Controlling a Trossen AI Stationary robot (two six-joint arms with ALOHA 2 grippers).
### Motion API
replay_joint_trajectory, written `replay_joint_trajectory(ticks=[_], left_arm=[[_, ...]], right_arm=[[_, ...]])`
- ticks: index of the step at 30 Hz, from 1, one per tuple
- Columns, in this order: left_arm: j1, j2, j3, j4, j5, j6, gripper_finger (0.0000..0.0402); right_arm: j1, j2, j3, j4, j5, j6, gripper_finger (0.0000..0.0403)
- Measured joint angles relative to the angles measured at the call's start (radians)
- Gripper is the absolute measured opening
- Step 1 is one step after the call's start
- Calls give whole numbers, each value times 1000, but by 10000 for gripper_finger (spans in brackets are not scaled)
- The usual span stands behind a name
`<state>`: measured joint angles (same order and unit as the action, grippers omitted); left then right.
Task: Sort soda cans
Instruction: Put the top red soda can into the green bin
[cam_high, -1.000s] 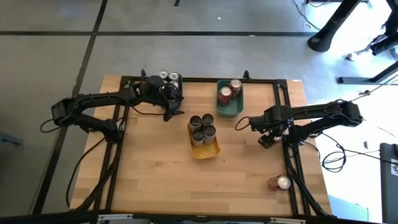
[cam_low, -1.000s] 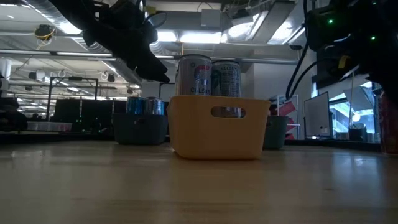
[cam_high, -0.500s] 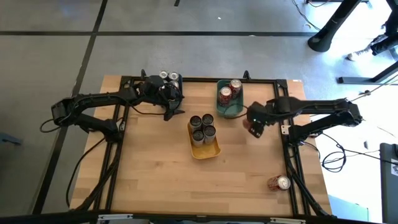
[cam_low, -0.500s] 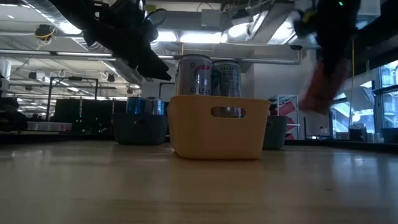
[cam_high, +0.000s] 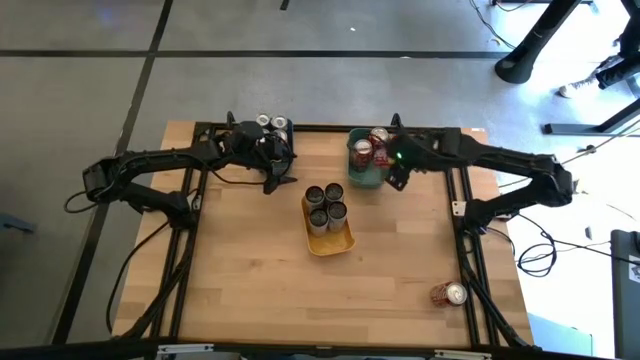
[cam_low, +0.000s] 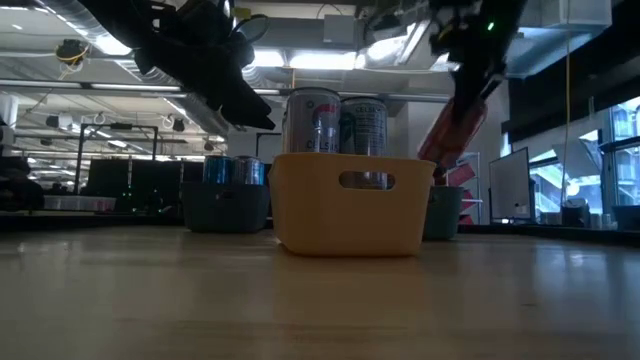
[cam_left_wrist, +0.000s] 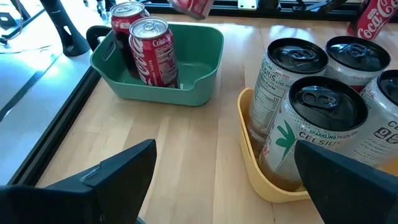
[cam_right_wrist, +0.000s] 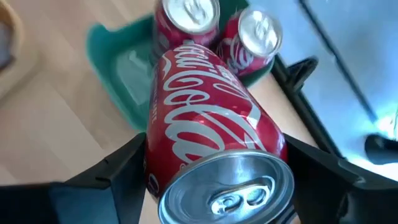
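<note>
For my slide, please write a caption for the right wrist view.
Right gripper holds a red cola can above the teal bin with two red cans.

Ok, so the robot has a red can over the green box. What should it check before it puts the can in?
1. Right gripper holds the red can firmly: ok.
2. Can is above the teal bin: ok.
3. Free space in the bin beside the two red cans standing there: ok.
4. Held can is upright: not ok, it is tilted.
5. Left gripper is open and away from the bin: ok.
6. Yellow bin is out of the way: ok.
</note>
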<state>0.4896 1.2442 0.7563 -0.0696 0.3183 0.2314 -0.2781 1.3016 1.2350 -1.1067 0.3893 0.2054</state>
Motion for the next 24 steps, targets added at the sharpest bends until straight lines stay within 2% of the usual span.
replay_joint_trajectory(ticks=[4,10,24], left_arm=[[0,0,0,-3,0,-3,370],[0,0,0,-2,0,-2,370],[0,0,0,3,0,-14,370]], right_arm=[[-92,65,-1,46,-108,-96,296],[-175,151,-1,97,-190,-189,296],[-221,275,0,130,-189,-211,296]])
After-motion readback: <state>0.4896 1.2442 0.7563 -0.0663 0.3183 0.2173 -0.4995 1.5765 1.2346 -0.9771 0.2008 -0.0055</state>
